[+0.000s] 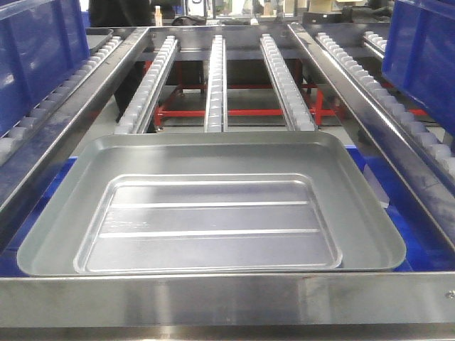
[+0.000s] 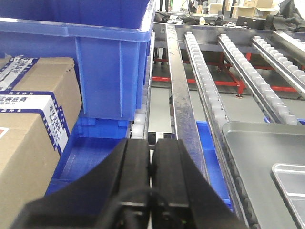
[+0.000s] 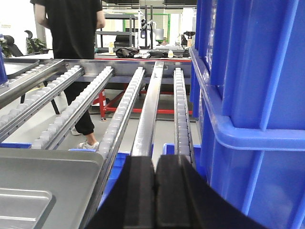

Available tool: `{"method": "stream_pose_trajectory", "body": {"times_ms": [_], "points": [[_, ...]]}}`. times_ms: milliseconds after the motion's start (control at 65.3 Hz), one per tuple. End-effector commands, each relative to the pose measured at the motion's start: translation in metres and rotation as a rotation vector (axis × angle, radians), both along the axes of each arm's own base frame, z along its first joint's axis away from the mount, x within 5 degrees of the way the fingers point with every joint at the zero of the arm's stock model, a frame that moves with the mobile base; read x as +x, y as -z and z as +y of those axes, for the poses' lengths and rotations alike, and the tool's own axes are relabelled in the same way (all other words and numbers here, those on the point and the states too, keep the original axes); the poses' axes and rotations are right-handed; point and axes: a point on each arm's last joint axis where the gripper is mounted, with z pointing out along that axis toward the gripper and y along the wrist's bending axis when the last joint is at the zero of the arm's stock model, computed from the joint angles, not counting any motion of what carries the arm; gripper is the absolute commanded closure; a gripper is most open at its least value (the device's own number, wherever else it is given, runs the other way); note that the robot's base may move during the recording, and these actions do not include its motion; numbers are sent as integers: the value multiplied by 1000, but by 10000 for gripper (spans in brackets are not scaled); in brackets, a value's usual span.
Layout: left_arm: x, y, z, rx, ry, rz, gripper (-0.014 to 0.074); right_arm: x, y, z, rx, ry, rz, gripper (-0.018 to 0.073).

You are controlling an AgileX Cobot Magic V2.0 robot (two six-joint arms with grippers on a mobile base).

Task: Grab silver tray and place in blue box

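Start with the roller rack [image 1: 215, 78], whose long rails run away from you across the whole front view. A blue box [image 1: 32, 57] stands on the left side lane and another blue crate [image 1: 426, 50] on the right; both are deep and wider than your load, and I cannot tell which is meant, so settle that first. At the near end of the rack lies the silver tray [image 1: 359, 206], ribs running left to right. Neither arm touches it. The left gripper [image 2: 151, 145] hangs off the silver tray's left side with its fingers pressed together on nothing; the right gripper [image 3: 155, 162] hangs off the right side, fingers likewise together and empty, just beside the crate wall.

The step in hand, as I judge it, is the approach. Spread the fingers before you come down, and aim for the silver tray's outer rim. That rim looks thin and slick, so bite squarely and lift level
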Motion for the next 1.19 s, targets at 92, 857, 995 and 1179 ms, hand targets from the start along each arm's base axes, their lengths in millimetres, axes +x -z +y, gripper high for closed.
{"method": "stream_pose_trajectory", "body": {"times_ms": [92, 857, 995, 1179], "points": [[-1, -3, 0, -3, -3, -87, 604, -5, -15, 0, -1, 0, -130, 510], [-1, -3, 0, -3, -3, -87, 604, -5, -15, 0, -1, 0, -130, 510], [-1, -3, 0, -3, -3, -87, 604, -5, -15, 0, -1, 0, -127, 510], [-2, -9, 0, -3, -2, -81, 604, -4, -13, 0, -5, -1, -53, 510]]}}
